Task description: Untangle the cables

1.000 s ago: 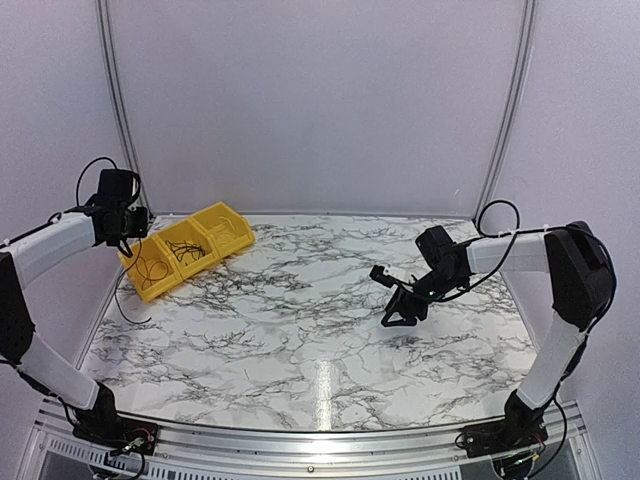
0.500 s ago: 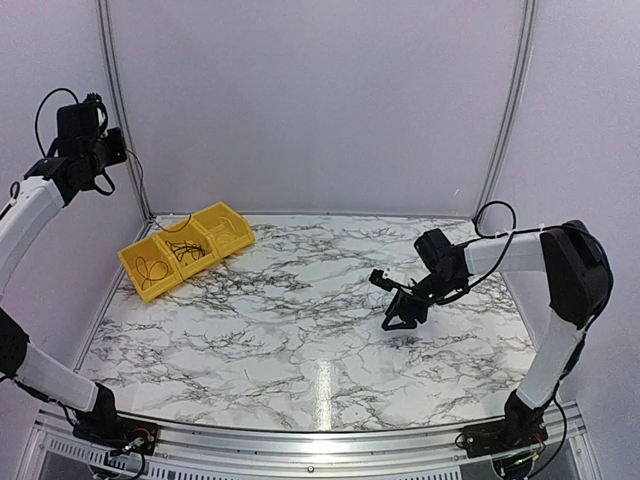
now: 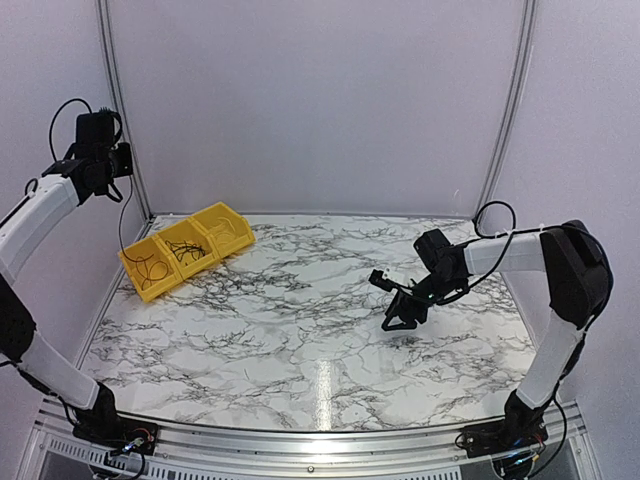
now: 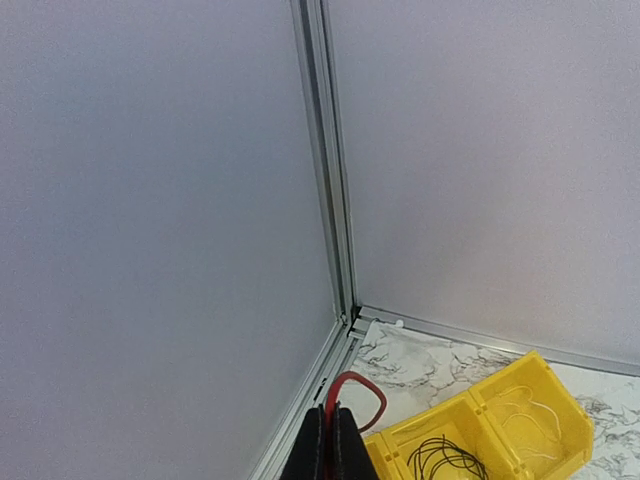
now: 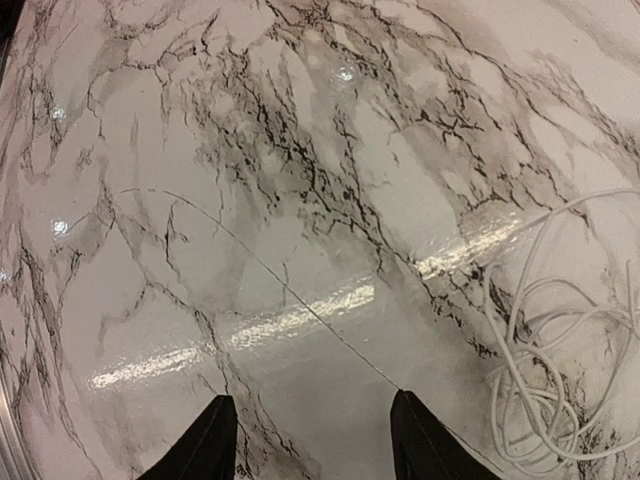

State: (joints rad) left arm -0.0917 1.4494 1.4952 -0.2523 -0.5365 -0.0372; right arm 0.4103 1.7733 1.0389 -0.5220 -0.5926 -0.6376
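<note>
Untangling well underway.
Left gripper (image 4: 330, 418) is pinching one red wire (image 4: 353, 375) high over the yellow bin (image 4: 572, 415); right gripper (image 5: 312, 425) is hovering open.

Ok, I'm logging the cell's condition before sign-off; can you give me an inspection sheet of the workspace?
Surface: marble-pattern table, glossy.
Job's things: dark wires in the yellow bin; red wire lifted above it.
Clutter: white cable coil on the table.
Grippers: left gripper shut on red wire, raised high; right gripper open, empty, low over table.
Cables: black arm cables looped near the wrists.
Surroundings: plain white walls.
</note>
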